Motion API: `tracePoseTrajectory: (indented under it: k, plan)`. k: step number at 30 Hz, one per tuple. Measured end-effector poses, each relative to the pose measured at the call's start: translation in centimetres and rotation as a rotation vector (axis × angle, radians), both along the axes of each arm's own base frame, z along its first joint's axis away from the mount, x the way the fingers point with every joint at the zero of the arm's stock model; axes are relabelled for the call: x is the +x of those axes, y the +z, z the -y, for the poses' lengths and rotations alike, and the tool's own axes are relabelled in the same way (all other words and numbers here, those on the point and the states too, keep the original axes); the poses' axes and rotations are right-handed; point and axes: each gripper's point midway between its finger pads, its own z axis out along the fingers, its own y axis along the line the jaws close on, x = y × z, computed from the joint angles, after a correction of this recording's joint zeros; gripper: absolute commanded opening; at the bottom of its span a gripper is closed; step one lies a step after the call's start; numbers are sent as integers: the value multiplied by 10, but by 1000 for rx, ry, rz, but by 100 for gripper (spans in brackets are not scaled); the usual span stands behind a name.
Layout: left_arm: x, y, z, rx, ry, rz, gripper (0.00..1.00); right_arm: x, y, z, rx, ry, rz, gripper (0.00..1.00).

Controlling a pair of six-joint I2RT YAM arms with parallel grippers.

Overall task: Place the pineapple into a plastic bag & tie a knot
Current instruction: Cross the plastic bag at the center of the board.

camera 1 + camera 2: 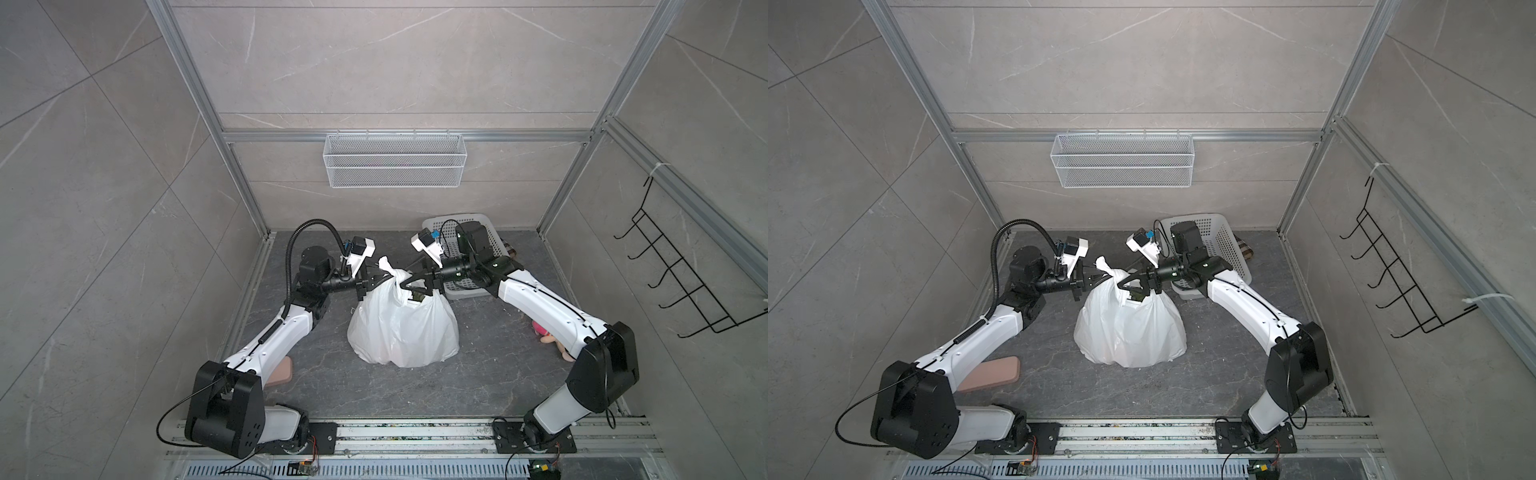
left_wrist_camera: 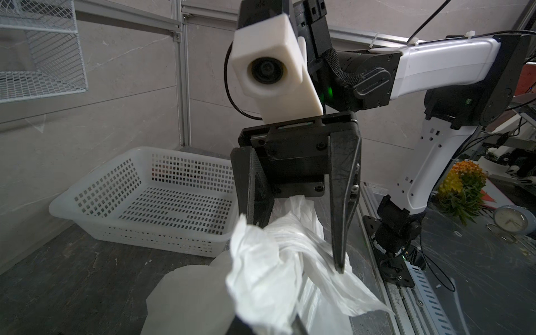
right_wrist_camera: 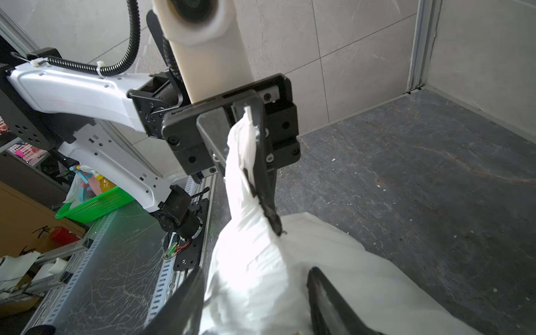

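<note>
Now plastic bag [image 1: 403,328] upright; neck [image 3: 240,179] toward left tool [image 3: 272,219]

— How many bags?
— One crinkly white plastic bag [image 1: 403,328], between my left gripper [image 1: 384,272] and my right gripper [image 1: 409,278].
— Baskets?
— Two: one white perforated plastic basket [image 1: 496,239] behind my right gripper, one white wire-mesh basket [image 1: 395,160] beyond both.

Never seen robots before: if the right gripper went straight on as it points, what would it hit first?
The plastic bag: its bunched top lies between the open fingers of the right gripper. Just beyond, probably, the left gripper; depth is unclear.
</note>
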Motion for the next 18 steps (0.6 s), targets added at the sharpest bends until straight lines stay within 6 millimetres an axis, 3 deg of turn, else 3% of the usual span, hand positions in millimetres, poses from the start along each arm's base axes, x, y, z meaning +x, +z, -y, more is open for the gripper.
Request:
tracePoseTrajectory:
  k: [5, 10, 13, 17, 18]
  plan:
    - [-1, 2, 1, -3, -6, 2, 0, -2, 7, -4, -21, 3, 58, 40]
    - [-2, 5, 1, -7, -10, 5, 0, 0, 4, -8, -55, -6, 96, 18]
    - [-3, 5, 1, -8, -17, -1, 0, 3, 1, -9, -75, -11, 111, 0]
    - [-4, 4, 1, -3, -21, -7, 0, 4, -1, -9, -88, -14, 124, 0]
    - [-5, 3, 1, 5, -20, -9, 6, 3, -2, -9, -92, -12, 125, 0]
